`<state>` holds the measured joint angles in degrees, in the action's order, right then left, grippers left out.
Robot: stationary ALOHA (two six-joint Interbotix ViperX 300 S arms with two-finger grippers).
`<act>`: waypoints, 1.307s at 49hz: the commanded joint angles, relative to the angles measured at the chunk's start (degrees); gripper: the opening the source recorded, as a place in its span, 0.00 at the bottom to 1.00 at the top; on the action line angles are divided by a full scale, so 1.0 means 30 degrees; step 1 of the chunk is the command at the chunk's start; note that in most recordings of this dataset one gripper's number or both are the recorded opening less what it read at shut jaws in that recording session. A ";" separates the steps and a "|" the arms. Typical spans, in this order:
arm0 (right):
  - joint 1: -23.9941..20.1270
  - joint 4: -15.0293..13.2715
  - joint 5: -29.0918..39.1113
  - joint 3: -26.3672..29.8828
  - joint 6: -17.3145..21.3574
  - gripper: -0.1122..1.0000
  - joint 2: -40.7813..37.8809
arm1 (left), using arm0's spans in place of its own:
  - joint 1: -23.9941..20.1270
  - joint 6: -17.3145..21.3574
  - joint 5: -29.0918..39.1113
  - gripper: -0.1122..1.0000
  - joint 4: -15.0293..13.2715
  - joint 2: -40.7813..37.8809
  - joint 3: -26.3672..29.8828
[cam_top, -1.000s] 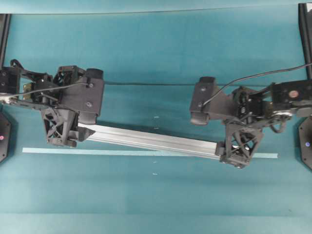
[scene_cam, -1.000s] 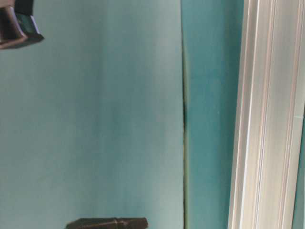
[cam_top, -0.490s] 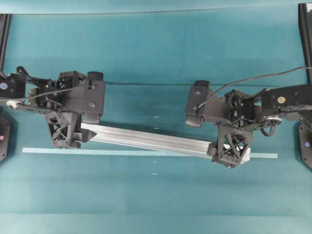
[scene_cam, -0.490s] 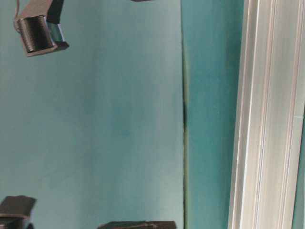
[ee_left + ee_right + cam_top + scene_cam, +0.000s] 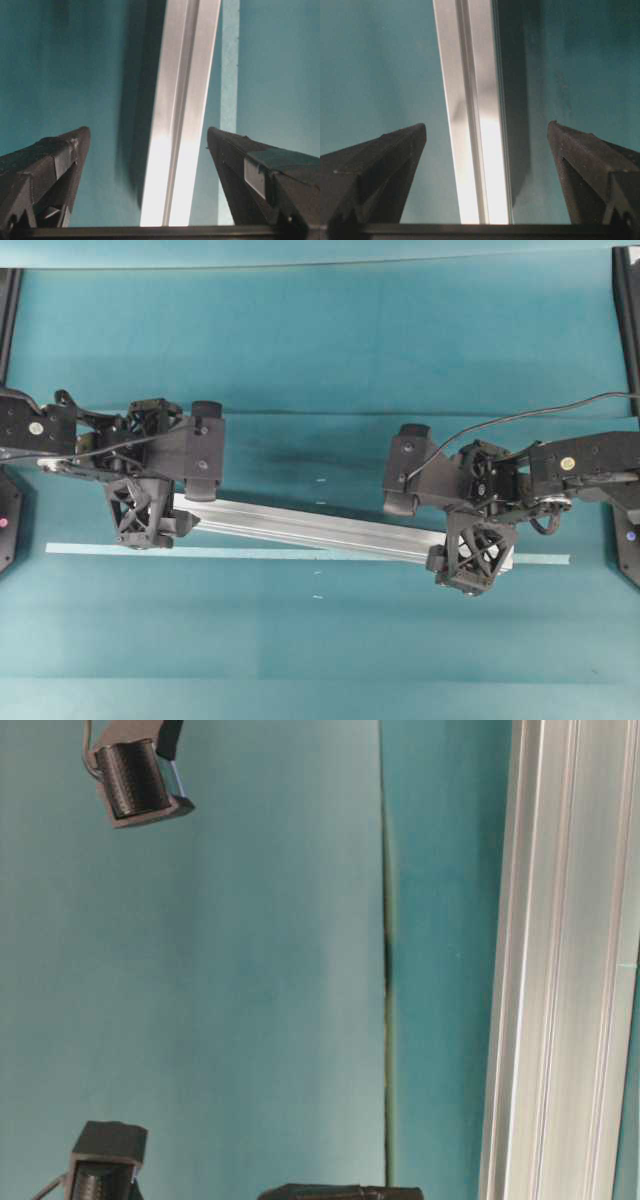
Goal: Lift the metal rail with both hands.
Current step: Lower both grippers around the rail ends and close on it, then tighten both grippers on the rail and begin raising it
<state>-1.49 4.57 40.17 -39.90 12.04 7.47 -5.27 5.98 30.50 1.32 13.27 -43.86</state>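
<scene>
The metal rail (image 5: 320, 528), a long grooved silver bar, lies slanted across the teal table, its left end higher in the overhead view. My left gripper (image 5: 140, 515) stands over its left end and my right gripper (image 5: 473, 552) over its right end. In the left wrist view the rail (image 5: 182, 110) runs between the open fingers (image 5: 50, 160) of the left gripper (image 5: 148, 131), with teal gaps on both sides. The right wrist view shows the same: rail (image 5: 470, 100) centred in the open right gripper (image 5: 486, 125), fingers (image 5: 585, 165) apart from it. At table level the rail (image 5: 560, 970) fills the right side.
A thin pale-green tape strip (image 5: 250, 552) lies along the table just in front of the rail and passes under its right end. A black cable (image 5: 540, 415) trails from the right arm. Black arm bases sit at both table edges (image 5: 630, 540).
Both grippers have come down closer to the rail. The rail has not moved and both grippers stay open.
</scene>
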 commanded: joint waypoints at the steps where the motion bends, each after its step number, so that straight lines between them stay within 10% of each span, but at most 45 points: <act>1: -0.0059 0.0059 -0.0205 -0.0029 0.0059 1.00 -0.0117 | 0.0029 -0.0029 -0.0322 0.98 0.0000 0.0088 0.0000; 64: -0.0176 0.0029 -0.3545 -0.1992 -0.0059 1.00 -0.2520 | 0.0234 -0.0615 -0.5068 0.98 0.0000 -0.3135 -0.1963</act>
<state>-1.93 4.57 29.97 -45.88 11.95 0.35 -4.39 4.22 15.73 1.23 3.96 -50.10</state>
